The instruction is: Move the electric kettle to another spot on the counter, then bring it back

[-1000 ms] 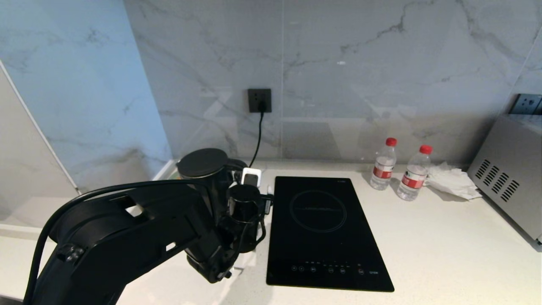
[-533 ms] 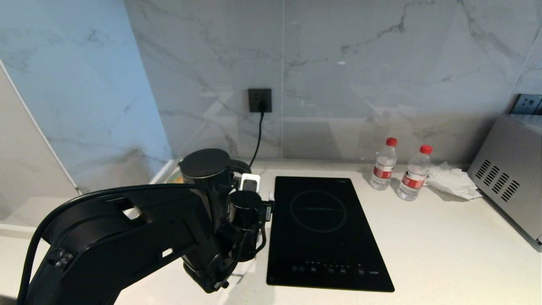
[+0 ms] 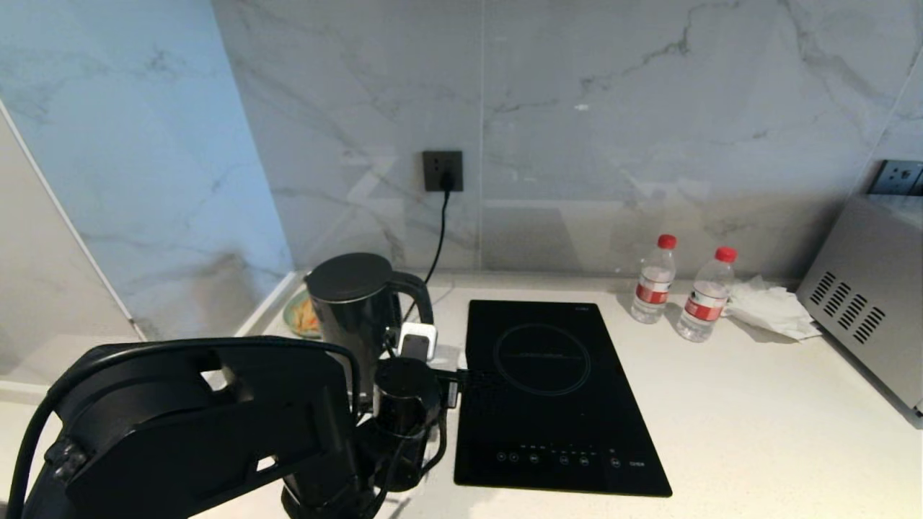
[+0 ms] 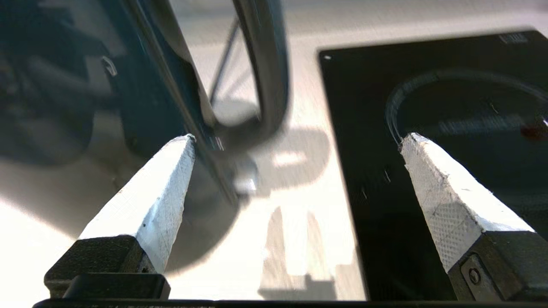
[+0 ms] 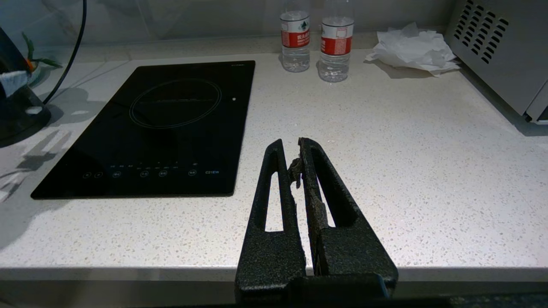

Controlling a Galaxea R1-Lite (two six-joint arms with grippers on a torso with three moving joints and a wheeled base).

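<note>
The electric kettle (image 3: 353,317) stands at the counter's (image 3: 721,418) far left, beside the hob (image 3: 555,393). Left gripper (image 4: 297,141), fingers wide apart and empty, should clear the handle cleanly. Right gripper (image 5: 299,147) rests closed, near right.

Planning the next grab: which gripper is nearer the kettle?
Left. The left gripper hangs open beside the kettle handle; the right gripper sits past the hob, at the counter's front edge.

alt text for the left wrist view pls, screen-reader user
The left tool hangs open over the white counter, holding nothing. The black electric kettle with its loop handle stands just past one white fingertip; the black induction hob lies behind the other.
</note>
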